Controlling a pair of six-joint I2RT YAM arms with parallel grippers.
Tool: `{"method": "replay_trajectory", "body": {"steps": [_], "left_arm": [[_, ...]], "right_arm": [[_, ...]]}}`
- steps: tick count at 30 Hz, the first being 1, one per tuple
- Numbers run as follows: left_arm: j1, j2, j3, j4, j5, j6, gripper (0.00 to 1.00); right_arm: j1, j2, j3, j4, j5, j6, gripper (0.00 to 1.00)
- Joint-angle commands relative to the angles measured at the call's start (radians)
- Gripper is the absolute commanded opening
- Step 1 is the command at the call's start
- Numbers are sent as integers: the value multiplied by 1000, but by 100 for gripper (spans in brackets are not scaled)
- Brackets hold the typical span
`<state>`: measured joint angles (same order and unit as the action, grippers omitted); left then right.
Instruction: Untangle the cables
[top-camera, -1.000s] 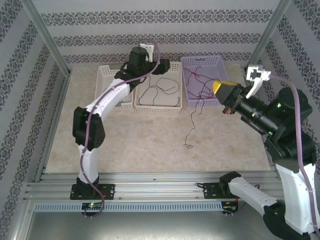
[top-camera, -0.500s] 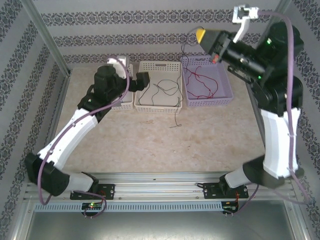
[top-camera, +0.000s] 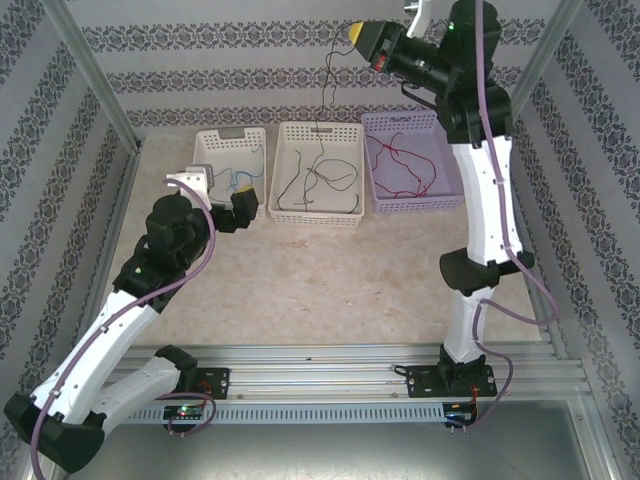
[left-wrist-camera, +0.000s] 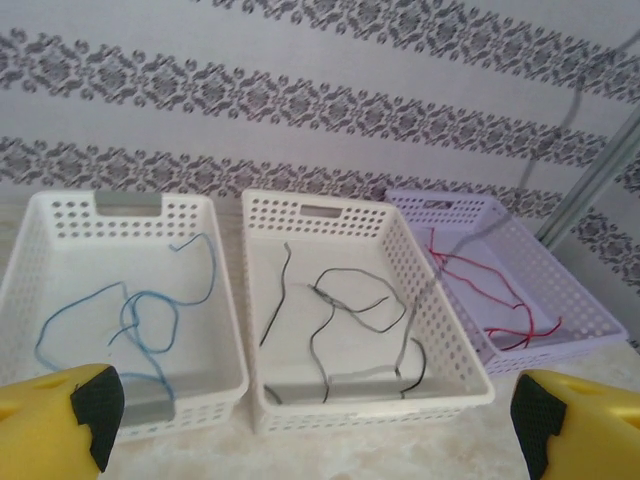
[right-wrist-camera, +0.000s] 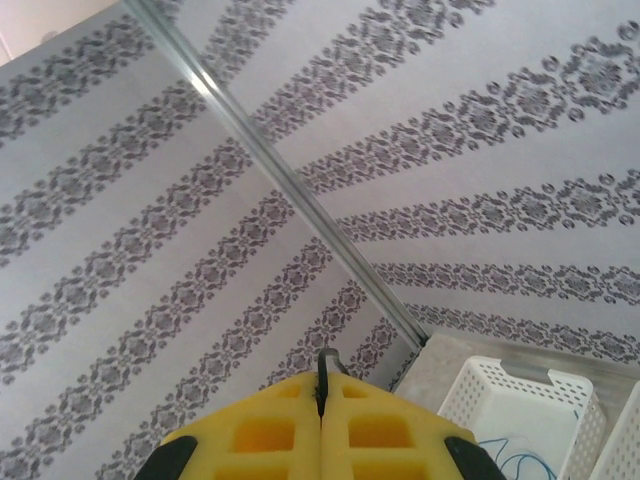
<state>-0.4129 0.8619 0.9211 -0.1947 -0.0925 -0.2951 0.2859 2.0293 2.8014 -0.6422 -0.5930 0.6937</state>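
- The right gripper (top-camera: 363, 38) is high above the back of the table, in front of the patterned rear wall. Its yellow fingers (right-wrist-camera: 270, 430) are pressed together on a dark cable (top-camera: 327, 90), partway along it.
- That dark cable hangs in free air from the fingers to the middle basket (top-camera: 318, 216), where its lower part lies.
- The left gripper (top-camera: 236, 208) is well above the table, just beside the near right corner of the left basket (top-camera: 205, 150). Its fingertips (left-wrist-camera: 60, 420) are wide apart and hold nothing.
- A blue cable (left-wrist-camera: 150, 310) lies loose in the left basket, dark grey cables (left-wrist-camera: 340, 300) in the middle one, and red cables (top-camera: 400, 165) in the purple basket (top-camera: 440, 195).
- The three baskets stand side by side along the back edge, close to the wall.
- The table (top-camera: 330, 270) is bare from the basket fronts to the metal rail (top-camera: 320, 365) at the near edge.
- Slanted corner posts (top-camera: 95, 80) bound the sides, and the left arm's elbow pokes past the near left corner.
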Motion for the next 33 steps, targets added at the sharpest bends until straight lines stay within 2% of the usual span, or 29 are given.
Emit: {"method": "replay_trajectory", "body": {"steps": [1,4,9,14,19,25,33], "left_arm": [[-11,-42,-77,30,-73,29,100],[-11,-51,-117,71,-79,34,100],[-11,-48,-123,68,-81,61,100],[-16,-74,-140,69,-125,87,100],[-24,-91,-151,73,-179,102,100],[-35,-81,-153,74,-170,105,100],[-49,-83,-160,82,-186,125,100]], "right_arm": [[-20,44,37,86,-18,52,0],[-26,97,37,62,-31,23,0],[11,153,-21,-74,46,-147,0],[59,118,-264,-49,135,-273,0],[61,94,-538,72,192,-276,0],[67,162,-595,23,259,-326,0],[73,235,-585,-81,395,-353,0]]}}
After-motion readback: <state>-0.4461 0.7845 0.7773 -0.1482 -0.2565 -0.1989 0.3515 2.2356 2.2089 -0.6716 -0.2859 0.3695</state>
